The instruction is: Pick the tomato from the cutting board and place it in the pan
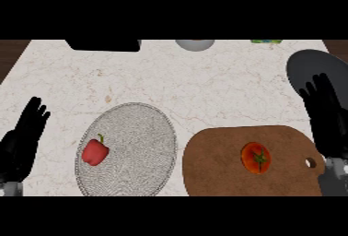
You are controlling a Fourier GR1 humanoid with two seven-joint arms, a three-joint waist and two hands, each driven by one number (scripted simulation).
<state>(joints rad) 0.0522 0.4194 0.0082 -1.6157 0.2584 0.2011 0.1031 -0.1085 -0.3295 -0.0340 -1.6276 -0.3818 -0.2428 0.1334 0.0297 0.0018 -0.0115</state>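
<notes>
Tomato lies on the cutting board (stem facing up).

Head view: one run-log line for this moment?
tomato on cutting board, ungrasped | pan far right | right hand open, beside board | left hand open, resting at left edge

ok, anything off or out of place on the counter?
Nothing stands out. Tomato sits on the cutting board, red pepper on the grey mat, pan at the right edge. Nothing spilled or damaged.
</notes>
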